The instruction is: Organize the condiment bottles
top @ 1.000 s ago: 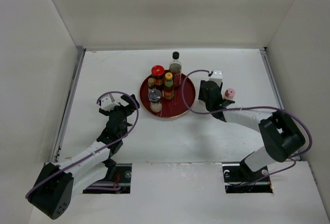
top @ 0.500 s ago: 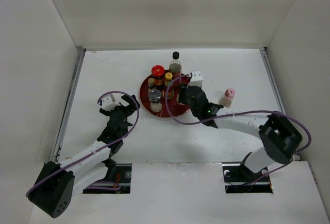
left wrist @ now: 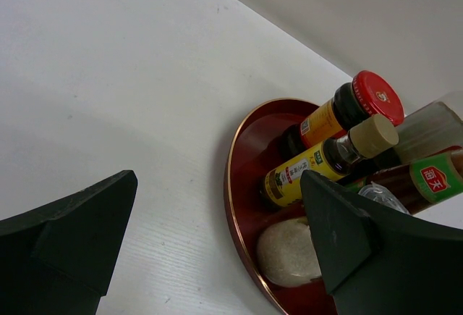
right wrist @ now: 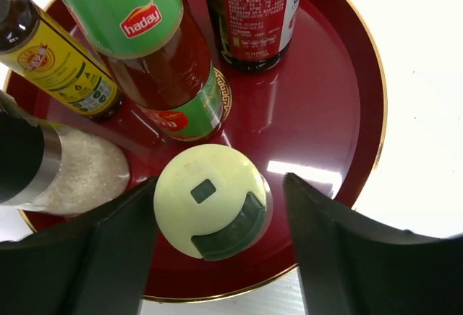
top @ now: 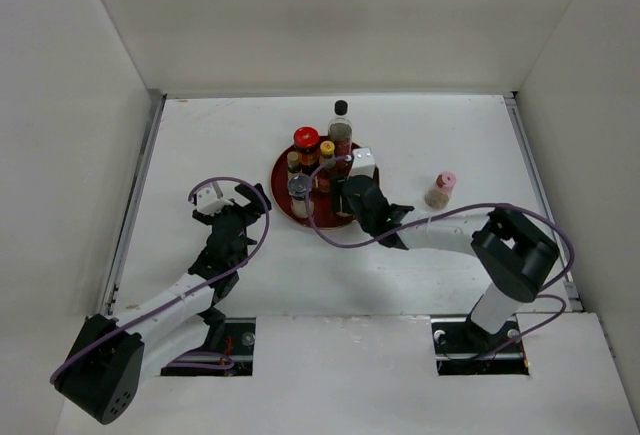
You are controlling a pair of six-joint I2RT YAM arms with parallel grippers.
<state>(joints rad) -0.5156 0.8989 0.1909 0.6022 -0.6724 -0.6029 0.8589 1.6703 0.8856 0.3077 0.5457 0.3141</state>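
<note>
White walls boxed in a white table (top: 200, 145). At its left, the left gripper (top: 245, 205) hung just short of a dark red round tray (left wrist: 246, 156). Its wrist camera showed the fingers spread wide with nothing between them. It also caught the yellow labels (lost in the overhead view) of a red-lidded bottle (left wrist: 376, 96) and a beige-capped bottle (left wrist: 340, 152) on the tray. The right gripper (right wrist: 217, 188) sat over the tray's near side. Only its own camera revealed a cream-capped shaker (right wrist: 210, 203) between the fingers, beside a green-labelled sauce bottle (right wrist: 155, 32). Whether they clamped it could not be told. Far right, a pink-capped shaker (top: 441, 190) stood alone on the table, well apart from the tray.
</note>
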